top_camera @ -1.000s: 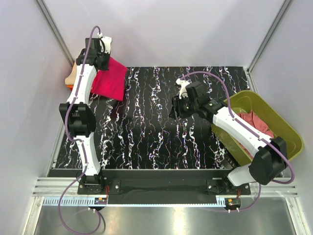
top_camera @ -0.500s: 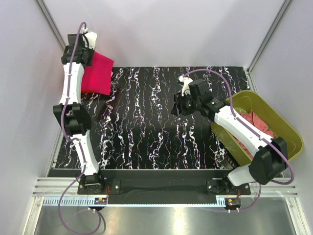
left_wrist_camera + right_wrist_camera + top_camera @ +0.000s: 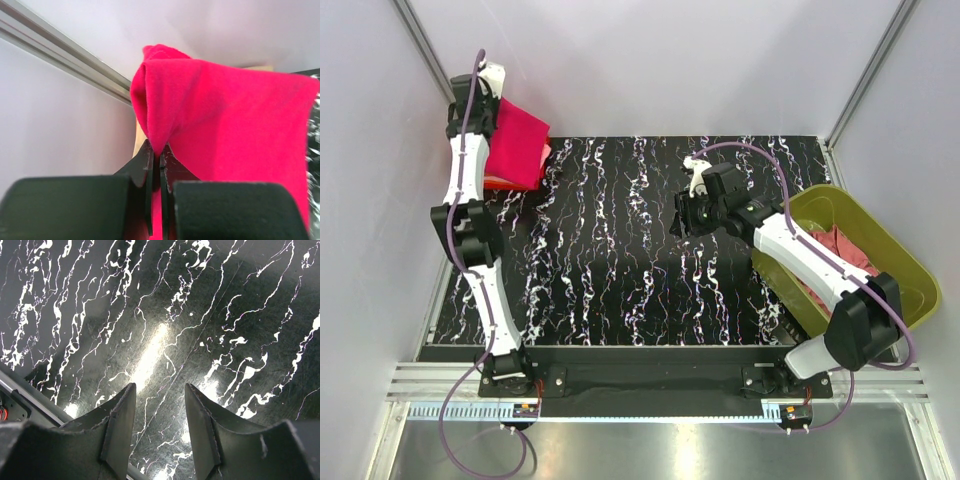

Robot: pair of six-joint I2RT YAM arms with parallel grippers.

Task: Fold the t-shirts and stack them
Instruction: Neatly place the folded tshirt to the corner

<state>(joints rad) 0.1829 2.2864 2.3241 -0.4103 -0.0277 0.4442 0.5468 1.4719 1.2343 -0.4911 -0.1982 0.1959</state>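
My left gripper (image 3: 488, 115) is out over the table's far left corner, shut on a pinched fold of the bright crimson-pink t-shirt (image 3: 518, 148). The cloth hangs and drapes to the right of the arm. Under it peeks an orange-red edge of the folded stack (image 3: 492, 183). In the left wrist view the jaws (image 3: 159, 150) are pressed together on the crimson shirt (image 3: 230, 115), with a strip of tan cloth (image 3: 137, 142) behind. My right gripper (image 3: 680, 222) hovers open over the bare black marbled table (image 3: 150, 300); nothing sits between its fingers (image 3: 160, 390). A dusty rose t-shirt (image 3: 842, 250) lies crumpled in the tub.
The olive-green tub (image 3: 820, 191) stands at the table's right edge under my right forearm. White walls and metal frame rails close in the far left corner beside the stack. The black marbled tabletop (image 3: 620, 260) stretches between the two arms.
My left arm has swung the crimson shirt left and back, from beside the tan stack to over it at the corner. The right arm has barely shifted.
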